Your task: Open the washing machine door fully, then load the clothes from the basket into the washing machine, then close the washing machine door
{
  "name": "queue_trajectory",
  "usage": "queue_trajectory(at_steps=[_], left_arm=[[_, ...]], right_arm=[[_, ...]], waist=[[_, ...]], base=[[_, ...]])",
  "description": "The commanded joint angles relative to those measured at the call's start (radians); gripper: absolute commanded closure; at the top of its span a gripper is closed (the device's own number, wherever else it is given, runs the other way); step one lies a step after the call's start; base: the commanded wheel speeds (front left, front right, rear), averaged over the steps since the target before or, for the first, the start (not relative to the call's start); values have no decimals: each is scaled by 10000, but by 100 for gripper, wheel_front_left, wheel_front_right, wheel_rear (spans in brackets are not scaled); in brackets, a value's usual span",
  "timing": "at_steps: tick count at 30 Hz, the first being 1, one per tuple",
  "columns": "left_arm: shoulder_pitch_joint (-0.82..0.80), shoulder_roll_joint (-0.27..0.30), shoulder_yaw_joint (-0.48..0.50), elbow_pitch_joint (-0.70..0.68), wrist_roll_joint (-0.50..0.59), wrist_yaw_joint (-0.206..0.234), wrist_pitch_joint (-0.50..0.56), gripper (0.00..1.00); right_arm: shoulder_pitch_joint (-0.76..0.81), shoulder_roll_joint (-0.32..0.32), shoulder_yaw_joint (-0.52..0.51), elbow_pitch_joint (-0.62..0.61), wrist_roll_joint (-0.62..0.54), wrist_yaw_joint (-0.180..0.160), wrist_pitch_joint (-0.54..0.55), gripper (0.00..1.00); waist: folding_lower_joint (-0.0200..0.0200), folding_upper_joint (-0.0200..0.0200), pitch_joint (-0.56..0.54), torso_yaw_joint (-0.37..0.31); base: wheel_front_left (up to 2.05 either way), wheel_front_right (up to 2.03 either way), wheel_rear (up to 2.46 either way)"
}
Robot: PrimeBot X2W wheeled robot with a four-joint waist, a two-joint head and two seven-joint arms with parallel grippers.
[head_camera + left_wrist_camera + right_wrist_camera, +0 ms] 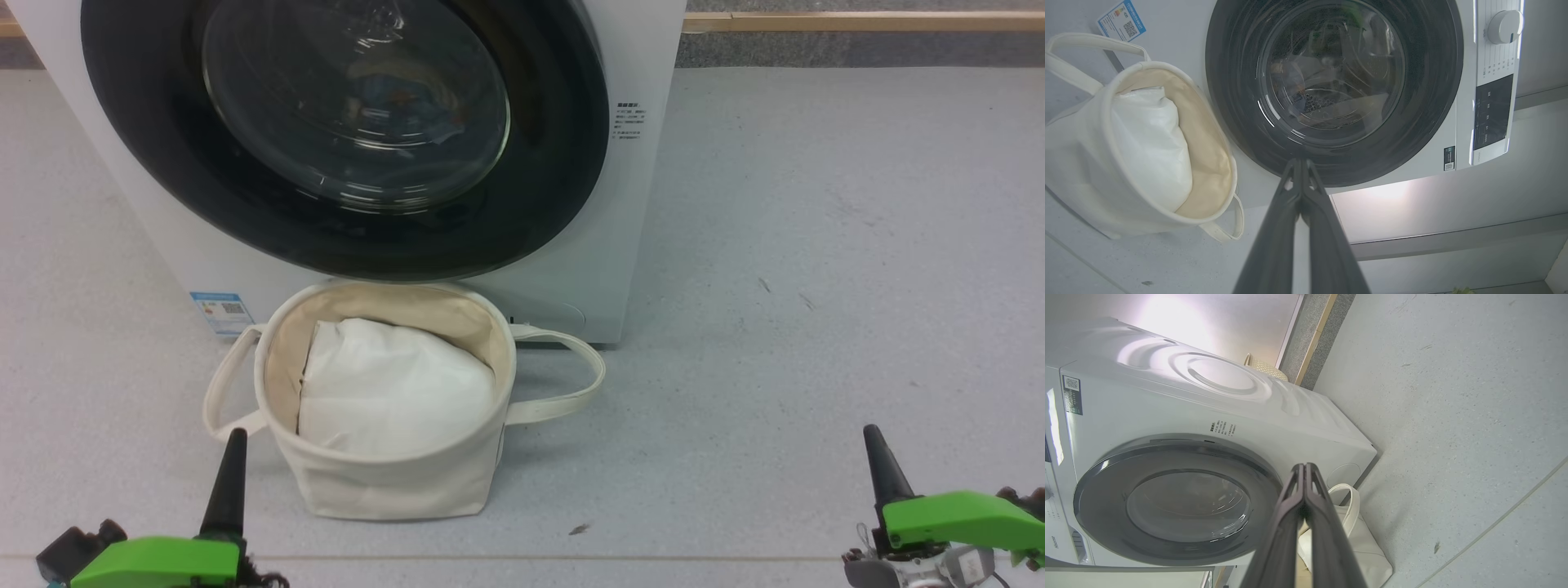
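Washing machine [645, 204]: white front-loader standing on the floor, with a blue label sticker [219, 312] low on its front.
Washing machine door [351, 122]: large, round and black-rimmed with a bulging clear glass bowl; shut flush against the front.
Clothes [397, 91]: faint blue and orange patches behind the glass, too dim to make out.
Basket [392, 482]: round cream canvas tub, upright, just before the machine below the door, loop handles out to both sides, white padding [392, 392] inside.
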Motion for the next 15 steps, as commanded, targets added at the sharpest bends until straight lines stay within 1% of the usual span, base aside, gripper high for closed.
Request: queue_trajectory(at_steps=[1, 15], left_arm=[[-317, 24, 367, -419, -196, 4, 76, 100], [-293, -235, 602, -639, -1261, 32, 480, 100]], right_arm=[[-497, -2, 57, -399, 232, 1, 93, 100], [-558, 85, -169, -432, 1714, 1, 502, 100]], waist=[[0, 0, -3, -6], [0, 0, -41, -106]], base=[[0, 0, 0], [0, 0, 0]])
